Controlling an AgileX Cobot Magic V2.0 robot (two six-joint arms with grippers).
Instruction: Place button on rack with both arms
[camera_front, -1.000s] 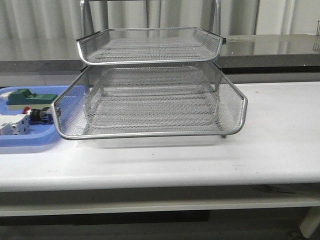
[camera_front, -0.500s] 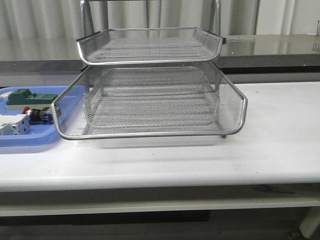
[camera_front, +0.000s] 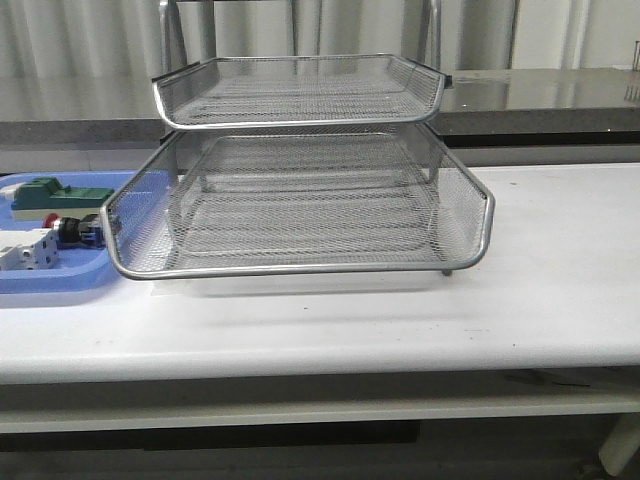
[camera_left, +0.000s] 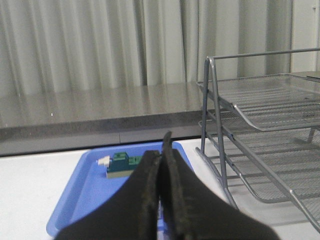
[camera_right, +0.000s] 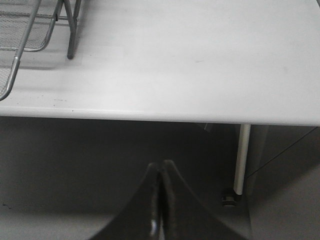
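Note:
The button (camera_front: 72, 230), red head and black body, lies on its side in a blue tray (camera_front: 60, 278) at the table's left end, close beside the rack (camera_front: 300, 268). The rack is a silver wire-mesh stand with its lower tray pulled forward and nothing in it. Neither arm shows in the front view. In the left wrist view my left gripper (camera_left: 161, 149) is shut and empty, hovering short of the blue tray (camera_left: 85, 192), its fingers hiding the button. The rack (camera_left: 260, 107) stands to one side. My right gripper (camera_right: 161, 164) is shut and empty, higher than the table top.
A green block (camera_front: 50, 193) and a white-grey terminal block (camera_front: 28, 252) share the blue tray with the button. The green block (camera_left: 122, 162) also shows past my left fingers. A rack corner (camera_right: 30, 27) and a table leg (camera_right: 242, 160) appear in the right wrist view.

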